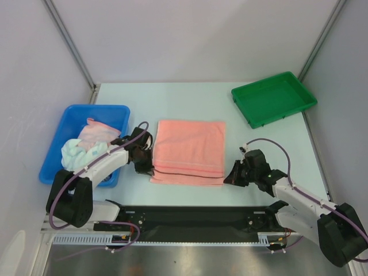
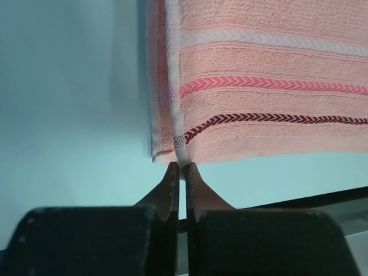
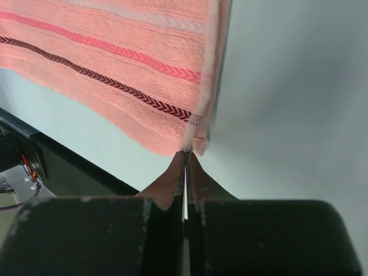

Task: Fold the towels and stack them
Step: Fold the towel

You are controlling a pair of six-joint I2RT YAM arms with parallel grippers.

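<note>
A rectangular salmon-pink terry towel (image 1: 190,149) lies folded in the middle of the pale green table (image 1: 172,98), between the two arms, its long sides running left to right. Woven bands cross it near its near edge: a white one, a brighter pink one and a dark red chevron line, clear in both wrist views (image 2: 259,86) (image 3: 115,75).

The left gripper (image 1: 148,168) sits at the towel's near left corner. In its wrist view the two dark fingers are pressed together, with the white hem of that corner pinched between the tips (image 2: 181,169). The right gripper (image 1: 229,177) sits at the near right corner, its jaws likewise closed on the corner's hem (image 3: 185,158). Whether the pinched corners are raised off the table cannot be told.

Left of the towel stands a rectangular blue plastic bin (image 1: 54,155), just beside the left arm. In it lie two more towels, crumpled: a pink cloth (image 1: 98,131) with pale stripes towards the far side and a mint-white cloth (image 1: 80,152) nearer the arm's base, touching each other.

At the far right corner of the table a shallow green plastic tray (image 1: 273,98) sits well apart from the towel. A black base plate (image 1: 190,215) runs along the near edge between the arm bases.
</note>
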